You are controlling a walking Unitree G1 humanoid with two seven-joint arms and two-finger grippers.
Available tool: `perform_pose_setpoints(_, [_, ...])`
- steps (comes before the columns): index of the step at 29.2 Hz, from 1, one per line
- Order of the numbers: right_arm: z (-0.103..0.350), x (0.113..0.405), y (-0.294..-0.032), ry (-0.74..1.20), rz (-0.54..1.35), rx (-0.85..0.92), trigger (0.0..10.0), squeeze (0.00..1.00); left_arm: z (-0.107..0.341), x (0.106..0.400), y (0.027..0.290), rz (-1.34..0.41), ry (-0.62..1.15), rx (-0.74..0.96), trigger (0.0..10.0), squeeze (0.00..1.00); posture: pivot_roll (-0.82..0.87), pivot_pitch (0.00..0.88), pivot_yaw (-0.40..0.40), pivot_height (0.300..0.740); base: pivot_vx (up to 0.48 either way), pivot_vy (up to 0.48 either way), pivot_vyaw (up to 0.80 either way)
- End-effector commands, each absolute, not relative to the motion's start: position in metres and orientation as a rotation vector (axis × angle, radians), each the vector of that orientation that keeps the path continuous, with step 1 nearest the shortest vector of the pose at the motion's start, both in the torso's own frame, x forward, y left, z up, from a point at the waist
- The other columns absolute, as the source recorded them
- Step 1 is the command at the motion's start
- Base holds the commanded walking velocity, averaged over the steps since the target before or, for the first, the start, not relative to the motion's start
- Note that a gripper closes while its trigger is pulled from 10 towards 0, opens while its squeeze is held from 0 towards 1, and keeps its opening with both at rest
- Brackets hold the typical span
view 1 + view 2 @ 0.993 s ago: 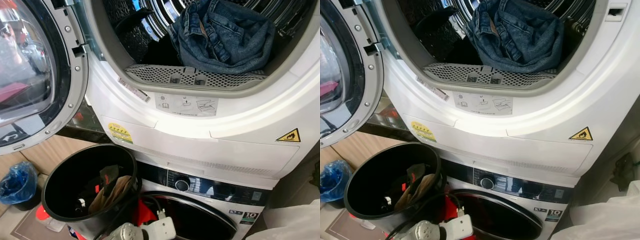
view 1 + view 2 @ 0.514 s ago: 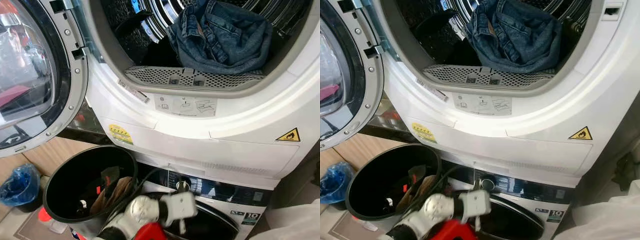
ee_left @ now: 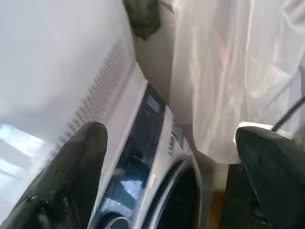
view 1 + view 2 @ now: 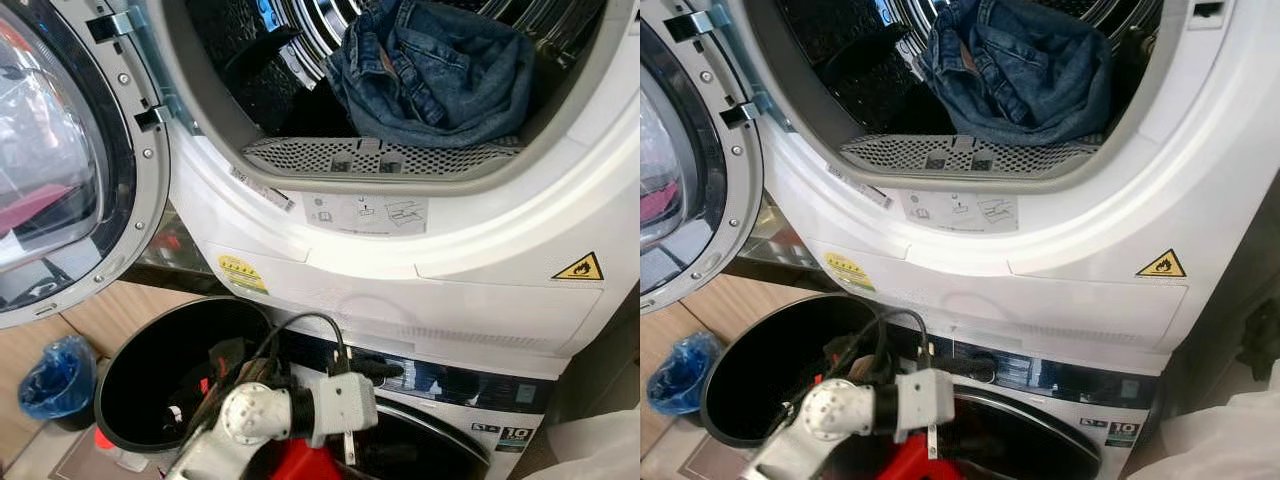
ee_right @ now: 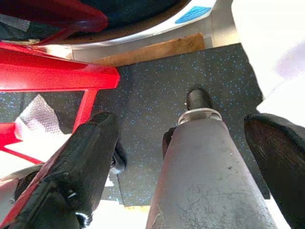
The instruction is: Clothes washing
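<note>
Risen since a moment ago, the left gripper (image 4: 372,368) now reaches the washer's control panel (image 4: 450,385). Its fingers (image 3: 78,162) spread wide, holding nothing. At 6 o'clock, the right gripper (image 5: 181,157) also gapes empty.

Bright daylight, glare on the white dryer front (image 4: 480,280), wrist views soft.

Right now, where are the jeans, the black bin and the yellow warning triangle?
jeans (image 4: 440,65): left eye view, middle of the crumpled denim.
black bin (image 4: 130,345): left eye view, its inner left wall.
yellow warning triangle (image 4: 579,267): left eye view, sticker's centre.
</note>
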State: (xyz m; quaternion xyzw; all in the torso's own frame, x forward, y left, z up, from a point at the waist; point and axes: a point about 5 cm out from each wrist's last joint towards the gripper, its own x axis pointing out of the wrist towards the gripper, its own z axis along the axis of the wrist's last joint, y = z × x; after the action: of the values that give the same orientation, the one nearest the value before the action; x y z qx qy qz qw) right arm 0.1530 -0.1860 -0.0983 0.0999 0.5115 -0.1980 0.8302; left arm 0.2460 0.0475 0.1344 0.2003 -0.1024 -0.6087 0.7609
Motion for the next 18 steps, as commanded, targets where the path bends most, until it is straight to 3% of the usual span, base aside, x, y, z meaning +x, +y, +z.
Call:
perform_pose_setpoints(1, [-0.102,0.146,-0.179,1.109,-0.414,0.226,10.0,0.0,0.146,0.248,0.068,-1.262,-0.196,0.422,10.0,0.0,-0.05,0.015,0.211,0.74,0.0,0.0,0.0])
perform_pose_setpoints(11, [-0.103,0.144,-0.174,1.113,-0.41,0.231,10.0,0.0,0.165,0.233,0.113,-1.162,-0.052,0.405,10.0,0.0,-0.02,0.039,0.221,0.74,0.0,0.0,0.0])
perform_pose_setpoints(18, [-0.103,0.144,-0.173,1.116,-0.395,0.22,10.0,0.0,0.167,0.23,0.15,-0.976,0.065,0.381,10.0,0.0,0.0,0.056,0.219,0.74,0.0,0.0,0.0])
